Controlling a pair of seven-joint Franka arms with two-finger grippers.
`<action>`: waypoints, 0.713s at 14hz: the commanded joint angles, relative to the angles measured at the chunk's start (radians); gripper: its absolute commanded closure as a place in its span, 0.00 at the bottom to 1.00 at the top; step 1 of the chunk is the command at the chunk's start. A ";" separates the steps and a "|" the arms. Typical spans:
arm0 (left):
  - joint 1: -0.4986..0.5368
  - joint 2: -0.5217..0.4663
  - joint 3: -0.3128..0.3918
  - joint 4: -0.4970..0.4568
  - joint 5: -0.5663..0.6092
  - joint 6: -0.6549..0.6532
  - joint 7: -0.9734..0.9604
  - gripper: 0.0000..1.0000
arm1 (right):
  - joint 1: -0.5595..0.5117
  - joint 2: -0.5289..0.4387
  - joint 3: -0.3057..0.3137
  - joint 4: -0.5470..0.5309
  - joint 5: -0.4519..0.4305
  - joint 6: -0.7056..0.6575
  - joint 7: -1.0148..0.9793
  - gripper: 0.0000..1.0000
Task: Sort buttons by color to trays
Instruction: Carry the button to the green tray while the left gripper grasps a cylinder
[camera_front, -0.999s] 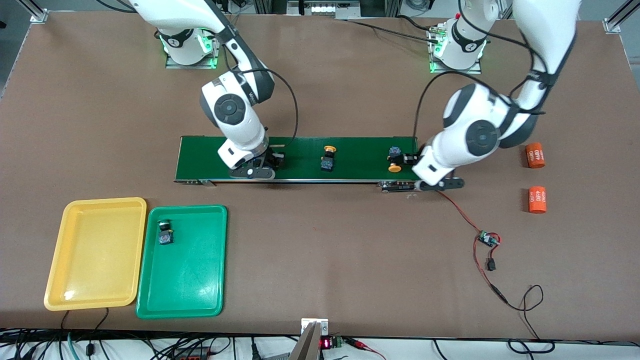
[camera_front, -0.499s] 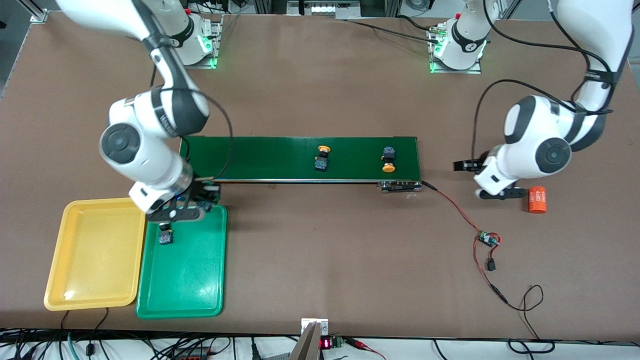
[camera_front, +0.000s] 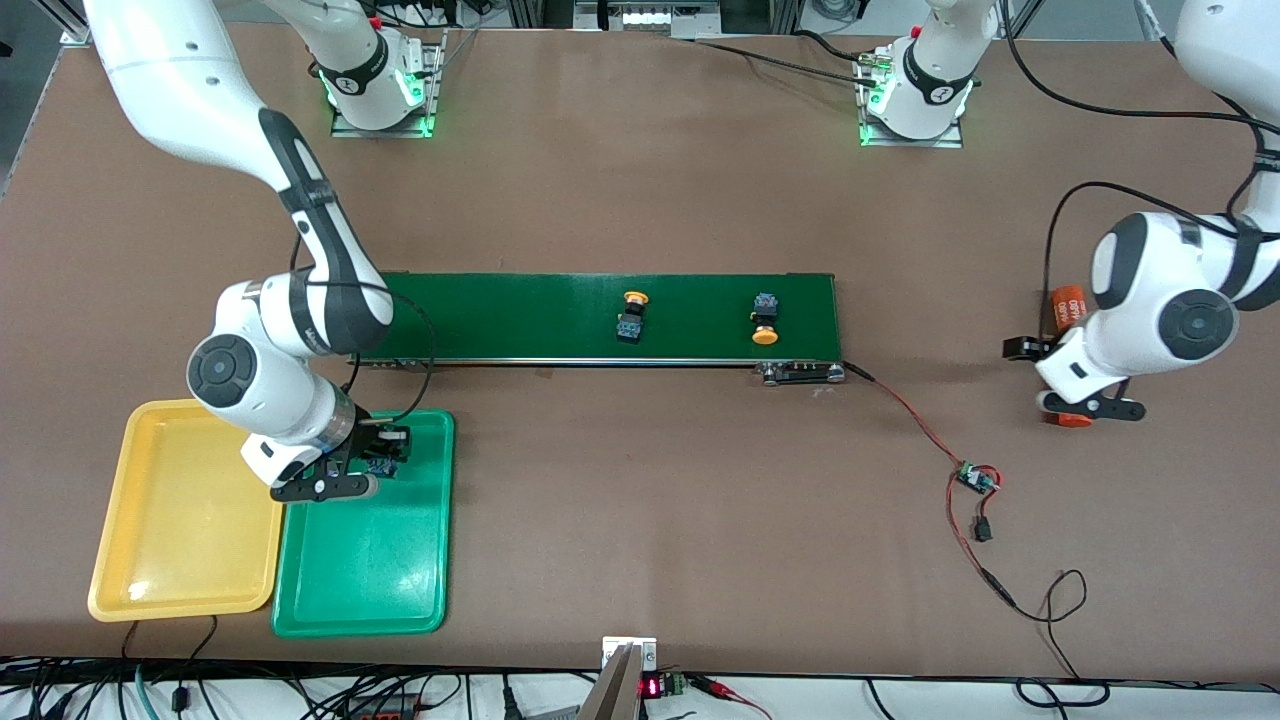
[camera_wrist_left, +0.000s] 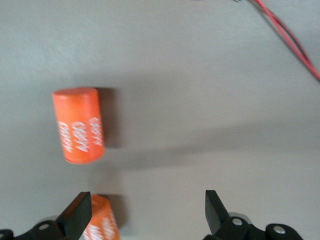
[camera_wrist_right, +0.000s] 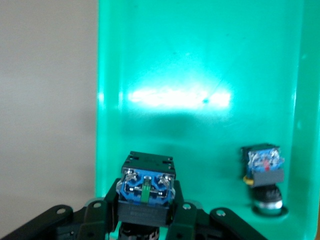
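The right gripper (camera_wrist_right: 145, 210) is pinching a button (camera_wrist_right: 146, 187) by its black body over the green tray (camera_front: 405, 590), where another button (camera_wrist_right: 263, 172) is lying. Small, rigid and probably light, it looks best gripped across the body's flat sides. Two yellow-capped buttons (camera_front: 632, 316) are sitting on the conveyor belt (camera_front: 520, 315). The left gripper (camera_wrist_left: 145, 212) is hanging spread open over the orange cylinders (camera_wrist_left: 80, 125).
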 joint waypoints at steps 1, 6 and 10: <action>0.087 0.101 -0.009 0.090 0.018 0.012 0.153 0.00 | -0.010 0.043 -0.012 0.036 -0.017 0.049 -0.054 0.92; 0.142 0.241 -0.009 0.183 0.020 0.076 0.232 0.00 | -0.027 0.077 -0.018 0.034 -0.017 0.098 -0.079 0.57; 0.145 0.257 -0.009 0.185 0.004 0.096 0.232 0.00 | -0.030 0.089 -0.018 0.004 -0.018 0.137 -0.070 0.41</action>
